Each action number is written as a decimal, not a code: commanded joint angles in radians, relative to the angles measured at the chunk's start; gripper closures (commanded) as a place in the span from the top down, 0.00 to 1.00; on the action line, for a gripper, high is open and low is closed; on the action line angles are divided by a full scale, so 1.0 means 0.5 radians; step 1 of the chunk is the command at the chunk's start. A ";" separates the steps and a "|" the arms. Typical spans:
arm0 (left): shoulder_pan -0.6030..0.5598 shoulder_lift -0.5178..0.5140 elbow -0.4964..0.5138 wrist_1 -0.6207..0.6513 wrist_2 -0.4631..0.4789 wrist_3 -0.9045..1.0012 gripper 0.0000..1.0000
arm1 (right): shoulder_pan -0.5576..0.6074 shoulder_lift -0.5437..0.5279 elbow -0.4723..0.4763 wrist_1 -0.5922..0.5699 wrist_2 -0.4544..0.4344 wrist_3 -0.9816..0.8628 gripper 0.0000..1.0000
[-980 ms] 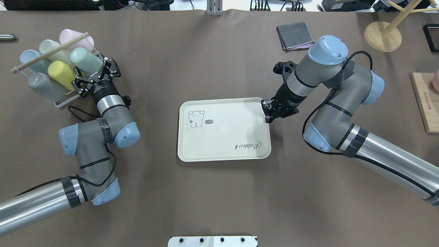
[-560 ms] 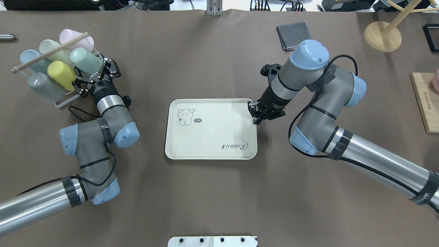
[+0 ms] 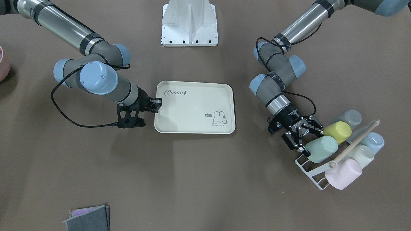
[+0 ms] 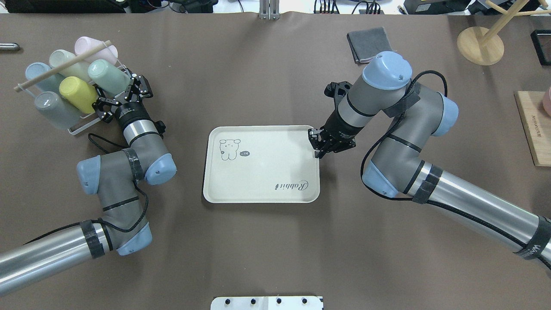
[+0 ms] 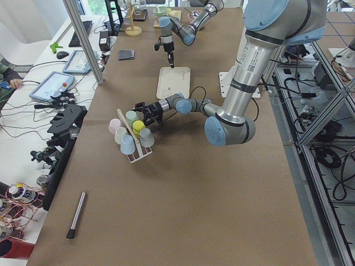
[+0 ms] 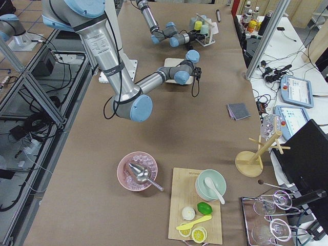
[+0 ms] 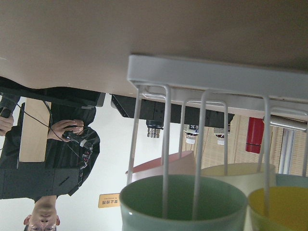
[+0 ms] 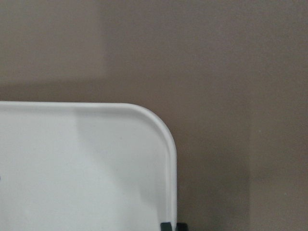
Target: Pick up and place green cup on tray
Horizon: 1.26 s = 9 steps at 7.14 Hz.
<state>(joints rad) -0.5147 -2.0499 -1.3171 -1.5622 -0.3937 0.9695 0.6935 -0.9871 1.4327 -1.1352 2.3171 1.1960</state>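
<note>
The green cup [image 4: 107,76] lies on its side in a white wire rack [image 4: 82,127] at the far left, its mouth toward my left arm. It also shows in the front-facing view [image 3: 321,149] and, mouth on, in the left wrist view [image 7: 183,202]. My left gripper [image 4: 121,95] is open just in front of the cup's mouth and holds nothing. The cream tray [image 4: 258,172] lies at the table's middle. My right gripper [image 4: 316,145] is shut on the tray's right rim, also visible in the front-facing view [image 3: 157,104]. The tray's corner [image 8: 72,168] shows at the lower left of the right wrist view.
The rack also holds a yellow cup [image 4: 77,92], a grey cup [image 4: 54,110], a blue cup [image 4: 36,73], a pale whitish cup [image 4: 64,60] and a pink cup [image 4: 92,47] under a wooden dowel [image 4: 62,66]. A grey cloth [image 4: 370,44], a wooden stand [image 4: 480,45] and a wooden board [image 4: 533,129] lie far right.
My right gripper has dragged the tray to the left across the table. My left gripper has hardly moved and stays open.
</note>
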 commanded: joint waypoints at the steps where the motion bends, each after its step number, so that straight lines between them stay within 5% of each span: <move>1: 0.002 -0.002 0.054 -0.057 0.002 0.000 0.97 | -0.028 0.002 0.006 0.003 -0.005 0.007 0.49; 3: -0.004 -0.002 0.063 -0.085 -0.001 0.000 0.96 | -0.025 -0.032 0.116 -0.024 -0.017 0.004 0.70; 5: -0.008 -0.002 0.054 -0.085 -0.001 0.006 0.73 | 0.143 -0.166 0.238 -0.107 -0.060 -0.029 0.74; 6: -0.020 -0.002 0.045 -0.127 -0.004 0.085 0.43 | 0.256 -0.258 0.388 -0.344 -0.063 -0.118 0.80; 8: -0.056 0.019 0.087 -0.512 -0.016 0.437 0.41 | 0.492 -0.388 0.649 -1.000 -0.093 -0.705 0.89; 9: -0.054 0.019 0.115 -0.560 -0.016 0.451 0.41 | 0.734 -0.540 0.687 -1.061 -0.069 -0.993 0.89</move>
<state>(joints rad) -0.5390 -2.0426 -1.2765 -1.7816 -0.4011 1.1515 0.9361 -1.1827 1.7320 -1.5662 2.2781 0.8730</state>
